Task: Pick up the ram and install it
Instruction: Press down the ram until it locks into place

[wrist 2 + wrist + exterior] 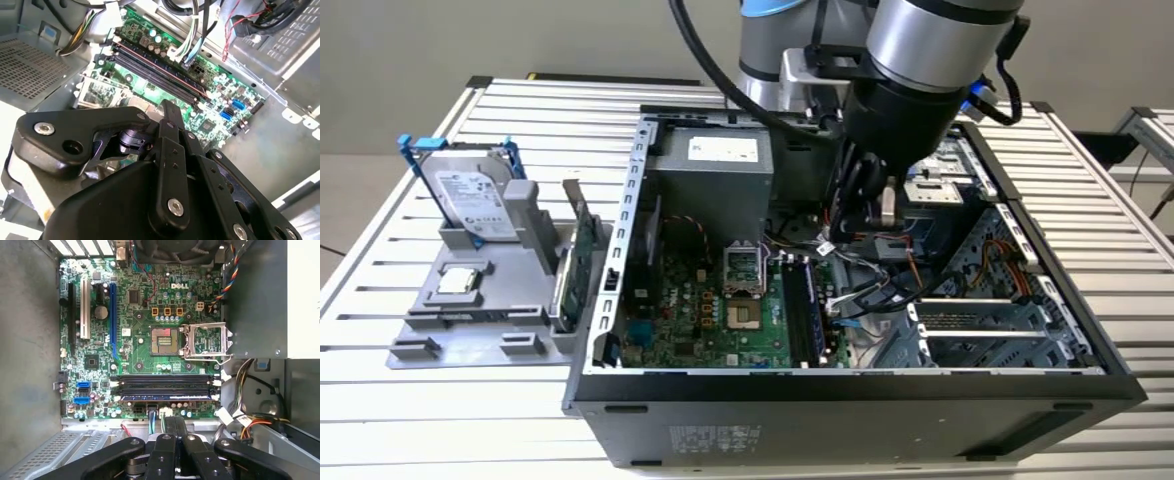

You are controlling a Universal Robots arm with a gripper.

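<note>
Open case [607, 300] — ram [165, 396] below hand [174, 426].

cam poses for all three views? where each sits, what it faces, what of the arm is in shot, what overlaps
Exterior view: off the arm, raised, looking down on the open PC case on a slatted table; the arm reaches into the case.
First wrist view: on the arm, looking straight down at the motherboard; gripper in the foreground, fingers together.
Second wrist view: on the arm, looking obliquely across the motherboard; gripper body close in front.
Shared: both wrist views show the memory slots; all three show the motherboard.
</note>
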